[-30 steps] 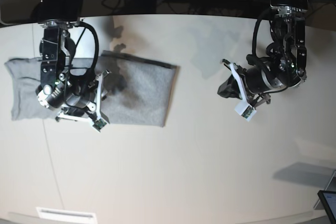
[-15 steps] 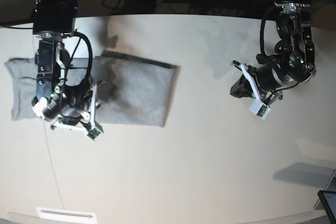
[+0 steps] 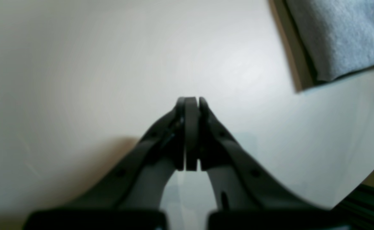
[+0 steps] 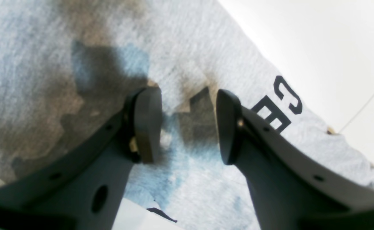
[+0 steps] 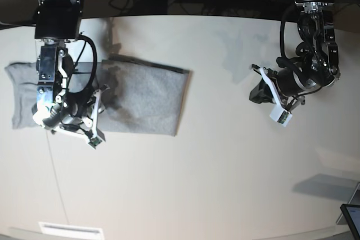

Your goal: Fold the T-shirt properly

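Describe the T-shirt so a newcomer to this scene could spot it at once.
Start with the pale table that fills the base view and go to its left side. There the T-shirt lies flat as a folded rectangle, with the open right gripper above it. It is the only cloth there: heather grey, with black block letters near one edge.

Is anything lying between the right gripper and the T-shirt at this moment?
Nothing visible. The right gripper hangs open directly over the T-shirt, with only bare grey cloth and its own shadow between the fingertips. The left gripper is shut over bare table, away from the shirt.
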Motion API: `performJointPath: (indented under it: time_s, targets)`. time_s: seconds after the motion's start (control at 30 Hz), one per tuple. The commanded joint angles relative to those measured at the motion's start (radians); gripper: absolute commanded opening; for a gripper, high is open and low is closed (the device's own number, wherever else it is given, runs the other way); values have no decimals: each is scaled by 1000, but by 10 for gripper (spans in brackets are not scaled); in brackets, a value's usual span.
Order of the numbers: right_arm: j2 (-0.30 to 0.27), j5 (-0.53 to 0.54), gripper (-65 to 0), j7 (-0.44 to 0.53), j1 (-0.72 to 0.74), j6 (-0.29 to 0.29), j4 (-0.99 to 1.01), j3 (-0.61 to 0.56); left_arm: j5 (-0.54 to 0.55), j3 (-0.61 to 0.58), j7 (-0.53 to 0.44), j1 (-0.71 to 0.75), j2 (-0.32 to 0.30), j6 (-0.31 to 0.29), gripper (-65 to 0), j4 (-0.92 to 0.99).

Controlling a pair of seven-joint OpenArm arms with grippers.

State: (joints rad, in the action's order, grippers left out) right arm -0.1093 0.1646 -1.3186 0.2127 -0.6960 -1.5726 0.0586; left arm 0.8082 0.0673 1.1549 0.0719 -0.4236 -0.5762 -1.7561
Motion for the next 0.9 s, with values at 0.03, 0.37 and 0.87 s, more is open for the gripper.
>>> performJointPath:
  time_s: [0.03,0.37,0.87]
  targets:
    - [-2,5,-377,9,23,-2,-15,2,12,7,-20,-13,-14,-5,-650,-14]
    - [39,5,-377,9,24,-2,-9,2,12,10,-20,-14,-13,-5,-650,57]
    - [39,3,-647,9,32,-2,-7,1,12,10,-20,-16,-14,-5,-650,55]
